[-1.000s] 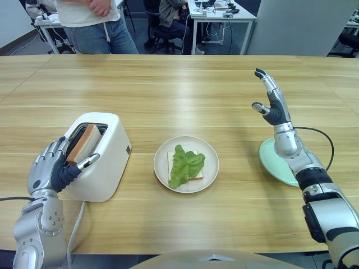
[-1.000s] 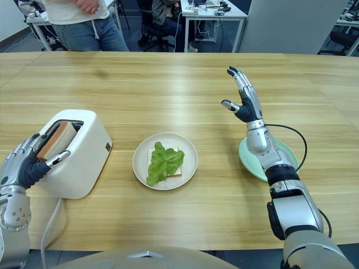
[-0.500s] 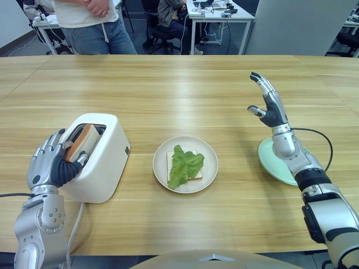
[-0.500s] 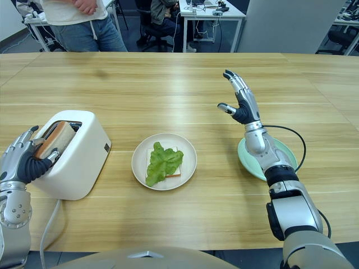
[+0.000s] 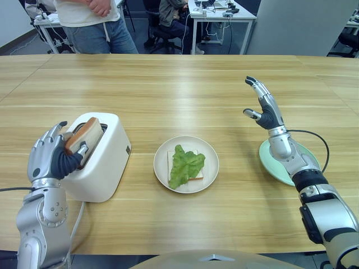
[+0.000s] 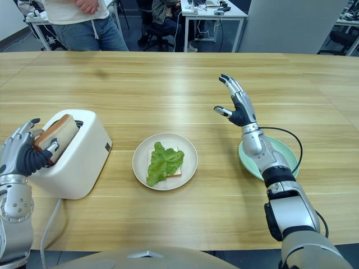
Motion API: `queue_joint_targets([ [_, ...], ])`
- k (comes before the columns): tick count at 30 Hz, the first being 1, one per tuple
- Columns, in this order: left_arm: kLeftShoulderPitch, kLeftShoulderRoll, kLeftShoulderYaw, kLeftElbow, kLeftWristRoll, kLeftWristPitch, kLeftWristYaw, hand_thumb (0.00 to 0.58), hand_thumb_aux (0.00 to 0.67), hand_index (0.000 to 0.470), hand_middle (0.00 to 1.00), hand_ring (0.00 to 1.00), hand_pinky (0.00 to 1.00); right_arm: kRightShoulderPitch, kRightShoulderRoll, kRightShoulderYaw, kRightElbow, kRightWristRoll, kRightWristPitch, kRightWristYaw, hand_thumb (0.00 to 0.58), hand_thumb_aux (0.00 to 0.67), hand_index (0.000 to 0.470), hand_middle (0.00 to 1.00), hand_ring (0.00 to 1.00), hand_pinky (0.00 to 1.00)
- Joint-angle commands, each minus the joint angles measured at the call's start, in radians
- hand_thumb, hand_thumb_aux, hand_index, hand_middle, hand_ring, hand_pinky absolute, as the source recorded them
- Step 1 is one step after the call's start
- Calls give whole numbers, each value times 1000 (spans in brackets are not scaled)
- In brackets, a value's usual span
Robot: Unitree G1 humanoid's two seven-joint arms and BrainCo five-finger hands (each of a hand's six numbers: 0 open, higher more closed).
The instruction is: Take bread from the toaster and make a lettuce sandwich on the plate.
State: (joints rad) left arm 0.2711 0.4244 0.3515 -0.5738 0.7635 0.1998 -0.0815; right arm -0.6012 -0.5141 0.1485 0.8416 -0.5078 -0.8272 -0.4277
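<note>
Gripping the bread slice (image 5: 85, 133), the fingers (image 5: 49, 139) of your left hand (image 5: 53, 162) curl round its lower end. The slice stands tilted, partway out of the toaster (image 5: 106, 162) slot, with the hand at the toaster's 9 o'clock. The plate (image 5: 159, 168) lies at the toaster's 3 o'clock on the desk (image 5: 168, 89), carrying a lower slice (image 5: 170, 162) under lettuce (image 5: 185, 165). Your right hand (image 5: 263, 109) hangs spread and empty at the plate's 1 o'clock, above a green dish (image 6: 287, 154). The hold looks shallow, so the bread may slip, or snag the slot and drag the toaster. A rough set-down could push the lettuce off.
</note>
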Motion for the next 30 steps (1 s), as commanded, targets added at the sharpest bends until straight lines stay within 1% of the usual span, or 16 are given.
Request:
queue_joint_targets([
  [1, -27, 17, 23, -44, -19, -2, -11, 580, 670, 460, 1000, 1000, 1000, 9, 1, 5, 14, -7, 12, 6, 0, 0, 0, 0, 0, 0],
  [11, -143, 104, 106, -92, -20, 5, -22, 580, 670, 460, 1000, 1000, 1000, 6, 13, 12, 33, -14, 11, 3, 0, 0, 0, 0, 0, 0],
  [16, -197, 155, 116, -77, -18, -9, -24, 580, 670, 460, 1000, 1000, 1000, 1, 21, 14, 45, -19, 12, 2, 0, 0, 0, 0, 0, 0],
  [18, -246, 188, 114, -84, -19, -14, -33, 580, 670, 460, 1000, 1000, 1000, -5, 18, 8, 51, -16, 13, 0, 0, 0, 0, 0, 0, 0],
  [20, -318, 218, 76, -78, -30, -28, -49, 580, 670, 460, 1000, 1000, 1000, -13, 16, 3, 60, -11, 12, 0, 0, 0, 0, 0, 0, 0],
  [23, -396, 229, 4, -42, -49, -52, -65, 580, 670, 460, 1000, 1000, 1000, -21, 17, -1, 69, -8, 13, -7, 0, 0, 0, 0, 0, 0],
  [27, -550, 161, -189, 88, -248, -110, -180, 580, 670, 460, 1000, 1000, 1000, -29, 20, -8, 80, 2, 13, -16, 0, 0, 0, 0, 0, 0],
  [30, -635, 122, -273, 221, -376, -148, -269, 580, 670, 460, 1000, 1000, 1000, -33, 21, -10, 85, 9, 14, -19, 0, 0, 0, 0, 0, 0],
])
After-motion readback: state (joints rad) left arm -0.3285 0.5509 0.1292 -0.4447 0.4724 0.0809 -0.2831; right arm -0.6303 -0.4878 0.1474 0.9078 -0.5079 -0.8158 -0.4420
